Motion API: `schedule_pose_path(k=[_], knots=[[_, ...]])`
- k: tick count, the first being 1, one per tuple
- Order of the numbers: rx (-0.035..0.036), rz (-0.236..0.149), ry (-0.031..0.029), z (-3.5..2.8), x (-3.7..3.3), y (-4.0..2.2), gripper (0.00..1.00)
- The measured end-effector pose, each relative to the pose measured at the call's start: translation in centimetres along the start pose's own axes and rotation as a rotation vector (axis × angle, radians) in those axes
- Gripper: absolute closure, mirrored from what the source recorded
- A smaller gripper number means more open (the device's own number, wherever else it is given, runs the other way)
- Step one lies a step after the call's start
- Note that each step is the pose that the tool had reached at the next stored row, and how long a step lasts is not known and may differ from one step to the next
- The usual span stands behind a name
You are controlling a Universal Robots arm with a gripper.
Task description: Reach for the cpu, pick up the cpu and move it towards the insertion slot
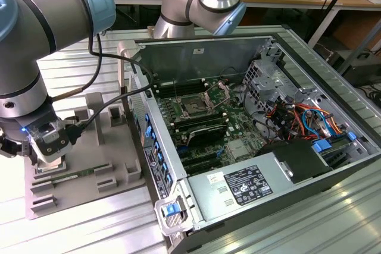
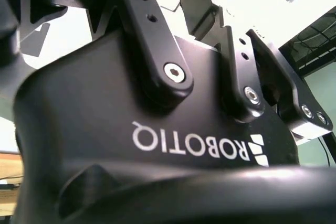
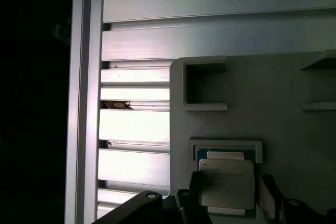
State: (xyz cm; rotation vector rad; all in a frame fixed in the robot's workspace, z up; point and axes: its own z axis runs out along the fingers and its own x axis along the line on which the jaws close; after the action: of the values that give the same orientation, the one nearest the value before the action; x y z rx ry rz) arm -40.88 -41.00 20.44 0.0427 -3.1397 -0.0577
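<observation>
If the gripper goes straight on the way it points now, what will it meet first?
Most likely the cpu: in the first wrist view it lies in its grey holder, between the open fingers of the gripper. Depth is unclear, so the fingertips may touch the holder first.

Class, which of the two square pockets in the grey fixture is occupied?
The pocket holding the cpu, flanked by the gripper; the other pocket sits empty.

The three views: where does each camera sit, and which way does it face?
Exterior view: high, looks down on the computer case and grey fixture; the arm shows.
First wrist view: on the wrist, looking down past the gripper at the cpu.
Second wrist view: on the wrist, looking up the gripper's body.
Shared: both wrist views show the gripper.
</observation>
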Motion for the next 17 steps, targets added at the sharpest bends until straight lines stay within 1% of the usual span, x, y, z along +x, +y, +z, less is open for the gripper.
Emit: schedule_pose_path(k=[2, 4, 9, 17], knots=[[0.0, 0.0, 0.0, 0.0, 0.0, 0.0, 0.45], [0.0, 0.0, 0.0, 0.0, 0.0, 0.01, 0.32], [0.0, 0.0, 0.0, 0.06, 0.0, 0.02, 0.32], [0.0, 0.0, -0.0001, 0.72, 0.0, 0.07, 0.32]])
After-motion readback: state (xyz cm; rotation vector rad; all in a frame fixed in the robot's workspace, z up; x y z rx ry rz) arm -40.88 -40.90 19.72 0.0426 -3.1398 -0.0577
